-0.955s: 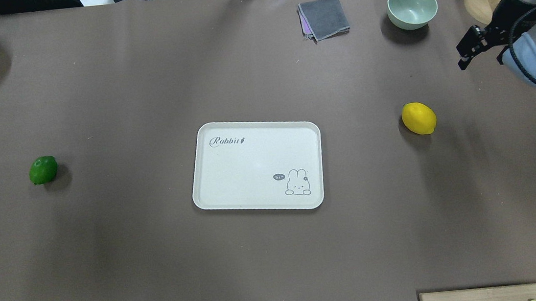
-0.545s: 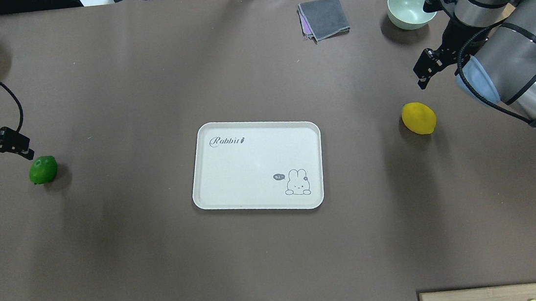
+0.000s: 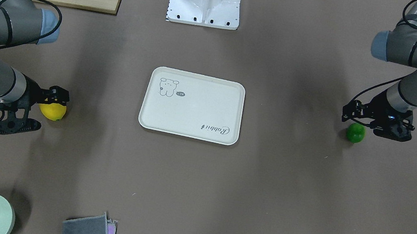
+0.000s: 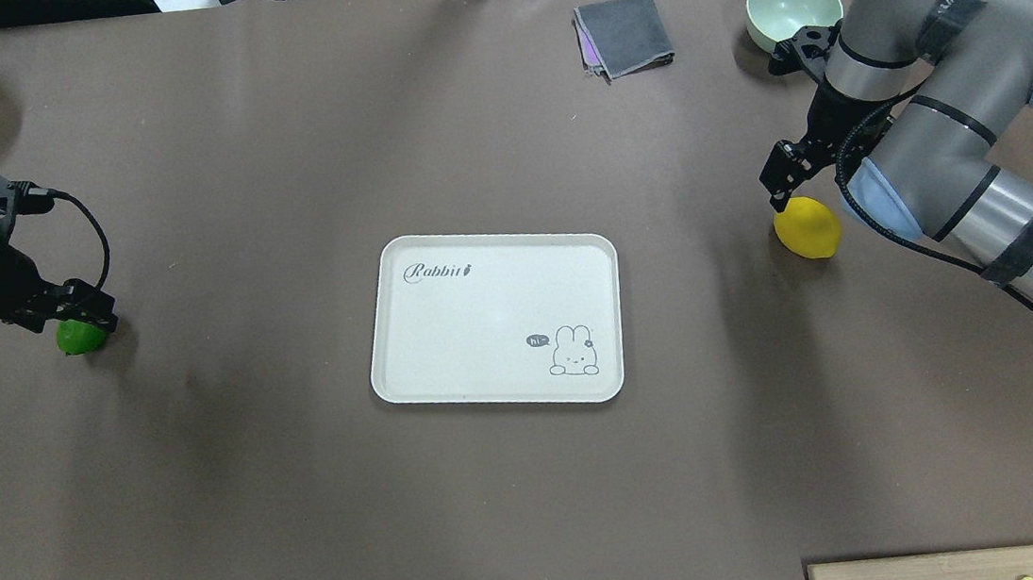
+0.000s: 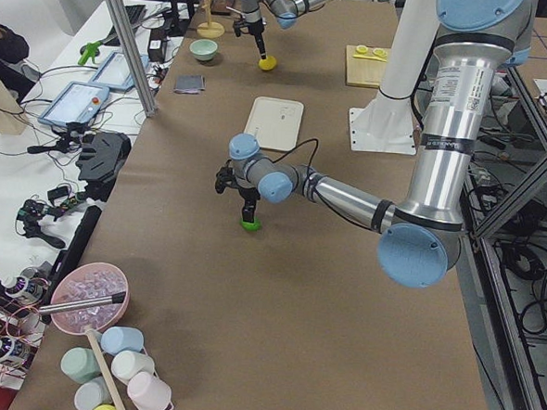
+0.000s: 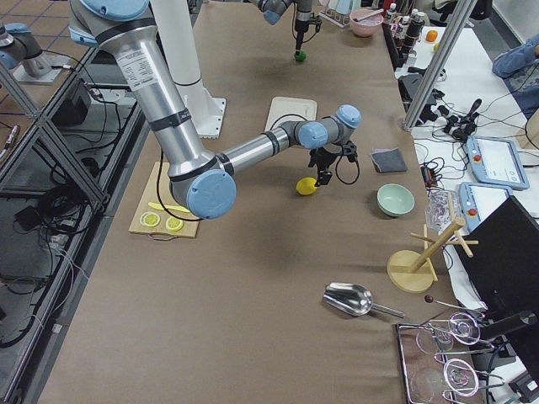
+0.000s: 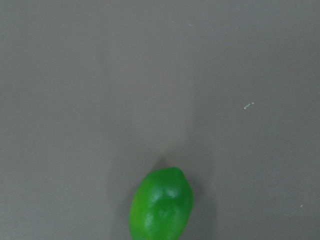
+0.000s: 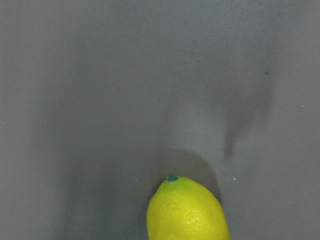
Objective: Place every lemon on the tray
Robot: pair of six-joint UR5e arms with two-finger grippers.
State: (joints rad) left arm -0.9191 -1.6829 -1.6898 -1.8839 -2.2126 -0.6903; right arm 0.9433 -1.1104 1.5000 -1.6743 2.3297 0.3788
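In the overhead view the tray (image 4: 483, 331) sat mid-frame. The green lemon (image 4: 78, 340) lay on the table at far left, partly covered by the left gripper (image 4: 90, 310). The yellow lemon (image 4: 811, 230) lay at right, just below the right gripper (image 4: 777, 191). Both grippers were open.

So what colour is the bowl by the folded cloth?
The bowl is pale mint green, clearest in the overhead view.

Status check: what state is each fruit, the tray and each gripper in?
tray: empty, on the table
yellow lemon: on the table, off the tray
green lemon: on the table, off the tray
left gripper: just over the green lemon, open
right gripper: just over the yellow lemon, open
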